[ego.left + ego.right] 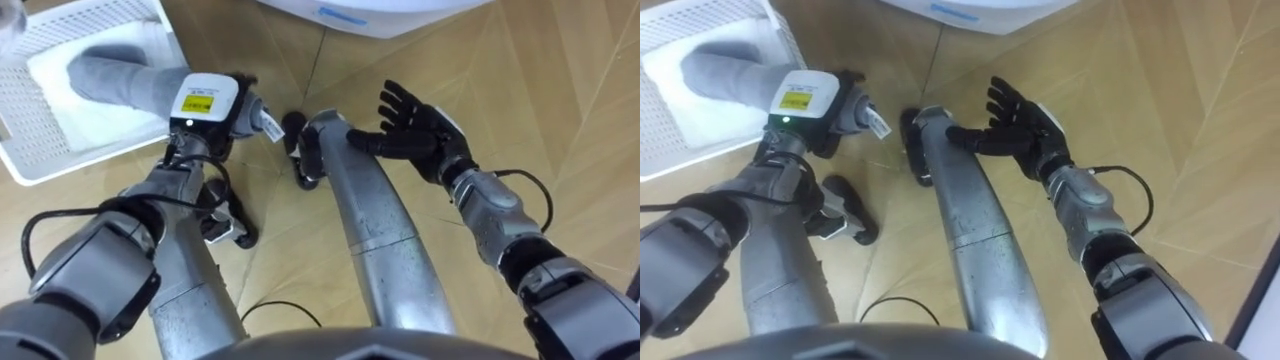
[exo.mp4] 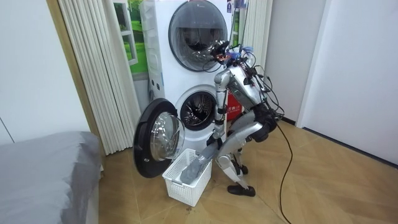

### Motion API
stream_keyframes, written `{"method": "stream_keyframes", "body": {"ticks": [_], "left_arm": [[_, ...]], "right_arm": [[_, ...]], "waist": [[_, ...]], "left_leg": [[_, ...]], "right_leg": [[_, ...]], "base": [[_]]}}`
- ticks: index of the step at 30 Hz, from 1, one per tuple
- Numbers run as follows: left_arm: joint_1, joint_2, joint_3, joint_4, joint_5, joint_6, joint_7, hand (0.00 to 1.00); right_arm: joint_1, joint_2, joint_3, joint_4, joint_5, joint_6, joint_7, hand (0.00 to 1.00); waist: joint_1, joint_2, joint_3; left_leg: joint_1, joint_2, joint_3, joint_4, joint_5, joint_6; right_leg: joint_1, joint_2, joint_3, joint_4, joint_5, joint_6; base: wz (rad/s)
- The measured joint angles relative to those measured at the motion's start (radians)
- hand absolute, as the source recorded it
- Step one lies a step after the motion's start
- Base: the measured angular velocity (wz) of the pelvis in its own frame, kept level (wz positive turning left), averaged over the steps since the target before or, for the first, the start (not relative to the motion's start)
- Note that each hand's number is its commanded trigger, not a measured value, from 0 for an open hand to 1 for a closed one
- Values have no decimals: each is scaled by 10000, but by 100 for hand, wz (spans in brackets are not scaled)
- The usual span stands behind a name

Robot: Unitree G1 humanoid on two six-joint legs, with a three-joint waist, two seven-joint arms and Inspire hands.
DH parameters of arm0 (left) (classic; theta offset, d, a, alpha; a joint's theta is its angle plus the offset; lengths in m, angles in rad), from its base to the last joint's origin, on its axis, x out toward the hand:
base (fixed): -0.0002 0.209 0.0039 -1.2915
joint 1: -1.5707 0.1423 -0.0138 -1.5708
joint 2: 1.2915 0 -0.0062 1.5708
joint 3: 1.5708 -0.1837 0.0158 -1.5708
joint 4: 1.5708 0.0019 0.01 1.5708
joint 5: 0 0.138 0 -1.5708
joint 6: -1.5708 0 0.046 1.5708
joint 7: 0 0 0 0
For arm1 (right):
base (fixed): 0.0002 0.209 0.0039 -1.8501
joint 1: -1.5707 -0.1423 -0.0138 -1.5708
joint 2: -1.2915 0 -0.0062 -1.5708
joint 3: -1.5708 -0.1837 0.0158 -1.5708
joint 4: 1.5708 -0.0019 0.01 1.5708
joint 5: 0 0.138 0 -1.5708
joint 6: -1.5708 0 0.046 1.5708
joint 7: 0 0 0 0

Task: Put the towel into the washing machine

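A grey towel (image 1: 110,78) stretches from my left hand (image 1: 225,108) down into the white laundry basket (image 1: 30,140) at my left. The hand's fingers are curled round the towel's end. In the room view the towel (image 2: 199,165) hangs from that hand into the basket (image 2: 183,186) while I bend forward in front of the washing machine (image 2: 198,111), whose lower door (image 2: 155,140) stands swung open. My right hand (image 1: 415,128) hovers over the floor to the right with its fingers spread, holding nothing.
The machine's white front edge (image 1: 370,15) lies at the top of the eye views. The basket's white bottom (image 1: 85,118) lies under the towel. A second drum (image 2: 198,26) sits above, curtains (image 2: 93,68) and a grey bed (image 2: 43,168) at the room view's left.
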Motion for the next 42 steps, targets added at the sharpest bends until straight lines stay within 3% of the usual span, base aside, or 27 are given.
{"method": "stream_keyframes", "body": {"ticks": [11, 16, 21, 23, 29, 35, 42], "left_arm": [[-81, 241, -8, 0, 16, 13, 1, 100], [40, 158, -1, -5, 2, 19, -80, 100], [317, -227, 4, -5, -3, 18, -242, 100], [453, -467, 9, -4, -6, 5, -251, 100], [727, -720, 131, 8, -545, -211, -391, 100], [826, -696, 1001, 67, -808, -614, 244, 100], [841, -448, 1589, -121, -1895, -958, 1132, 100]], "right_arm": [[-1, -1, 45, 5, 13, 41, 171, 0], [41, 20, 50, 55, -124, 97, 37, 0], [139, 140, 43, 674, -323, 188, -143, 0], [300, 224, -12, 832, -616, 260, -463, 0], [446, 297, 235, 1329, -1719, 260, -1100, 0], [575, 316, 271, 1636, -2946, 272, -1443, 0], [527, 312, 259, 1488, -3238, 403, -1555, 0]], "waist": [[-16, -85, -13], [36, -77, -10], [337, -15, -10], [631, 22, -20], [1094, 115, -56], [1370, 192, -69], [1579, 233, -48]], "left_leg": [[19, -45, 12, -54, -17, 29], [280, -96, 17, -232, 3, -4], [1267, -222, 70, -931, 107, -75], [1859, -290, 132, -1507, 282, -84], [3665, -571, 630, -3346, 829, -45], [5038, -791, 891, -5011, 1515, 30], [5823, -1082, 917, -5662, 1753, 117]], "right_leg": [[12, 22, -3, -57, -28, 13], [299, 26, 3, -241, -11, 38], [1297, 18, 15, -857, 14, 93], [1914, 7, 12, -1384, 89, 141], [3555, -73, 216, -2956, 465, 297], [4996, -160, 128, -4649, 1054, 430], [5723, -558, -221, -4978, 1112, 435]], "base": [[0], [0], [0], [6], [-3], [-2], [8]]}}
